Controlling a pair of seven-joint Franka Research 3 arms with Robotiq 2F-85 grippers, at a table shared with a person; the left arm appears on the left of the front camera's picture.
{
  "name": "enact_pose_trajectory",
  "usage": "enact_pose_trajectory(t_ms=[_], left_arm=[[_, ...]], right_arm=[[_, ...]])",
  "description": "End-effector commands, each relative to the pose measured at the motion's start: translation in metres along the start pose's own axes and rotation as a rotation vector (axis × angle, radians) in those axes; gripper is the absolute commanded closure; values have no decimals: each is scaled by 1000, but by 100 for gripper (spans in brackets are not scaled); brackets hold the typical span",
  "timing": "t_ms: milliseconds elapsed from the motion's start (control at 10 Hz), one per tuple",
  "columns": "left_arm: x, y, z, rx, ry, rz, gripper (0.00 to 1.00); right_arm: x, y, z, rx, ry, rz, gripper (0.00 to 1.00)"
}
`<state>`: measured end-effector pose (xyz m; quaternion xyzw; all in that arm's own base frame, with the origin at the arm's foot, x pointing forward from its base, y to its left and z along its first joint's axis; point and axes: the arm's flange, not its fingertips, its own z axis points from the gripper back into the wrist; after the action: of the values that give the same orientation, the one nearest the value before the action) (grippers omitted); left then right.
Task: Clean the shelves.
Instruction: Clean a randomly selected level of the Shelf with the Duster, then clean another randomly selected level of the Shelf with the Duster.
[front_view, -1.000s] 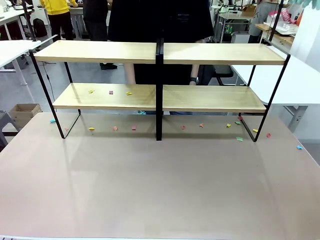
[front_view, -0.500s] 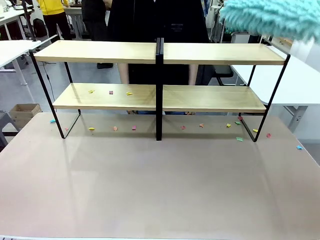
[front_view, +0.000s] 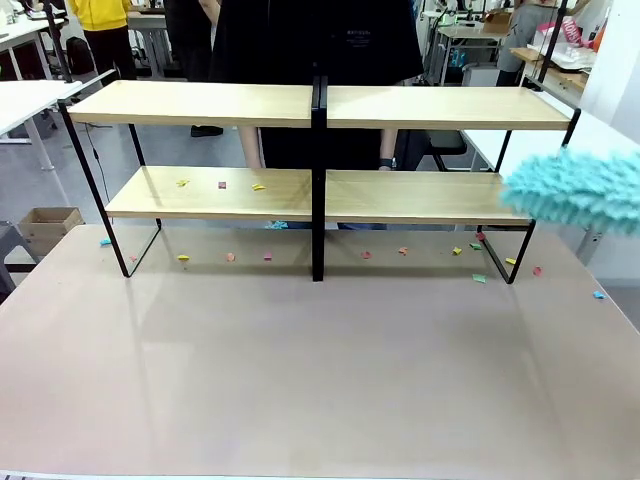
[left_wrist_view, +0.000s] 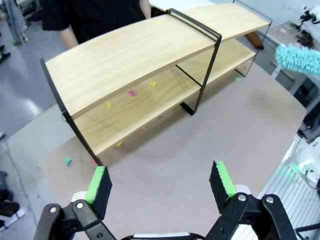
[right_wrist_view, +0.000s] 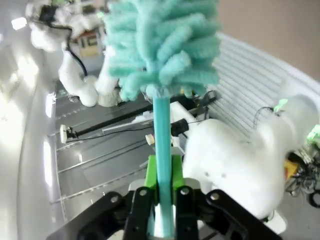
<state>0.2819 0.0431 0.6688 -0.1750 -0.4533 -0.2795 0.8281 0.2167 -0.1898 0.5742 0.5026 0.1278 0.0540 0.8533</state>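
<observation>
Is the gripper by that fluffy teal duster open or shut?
Shut: in the right wrist view, the right gripper clamps its green pads on the thin handle of the duster.

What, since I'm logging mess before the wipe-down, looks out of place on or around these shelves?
Small coloured scraps litter the lower left board of the shelves, and more scraps lie strewn on the beige tabletop under and beside the rack. Nothing seems tilted or broken.
</observation>
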Motion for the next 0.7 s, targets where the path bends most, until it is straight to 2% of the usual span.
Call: enact_pose_trajectory(t_ms=[0,100,200,600], left_arm=[[-1,0,-1,-2,0,2,0],[-1,0,-1,-2,0,2,0],[-1,0,-1,-2,0,2,0],[-1,0,-1,-2,0,2,0]], right_arm=[[-22,-13,18,30,-9,24,87],[4,-14,6,-7,-67,-65,87],[-13,-22,4,16,-6,-14,87],[-13,-22,4,16,-6,-14,87]])
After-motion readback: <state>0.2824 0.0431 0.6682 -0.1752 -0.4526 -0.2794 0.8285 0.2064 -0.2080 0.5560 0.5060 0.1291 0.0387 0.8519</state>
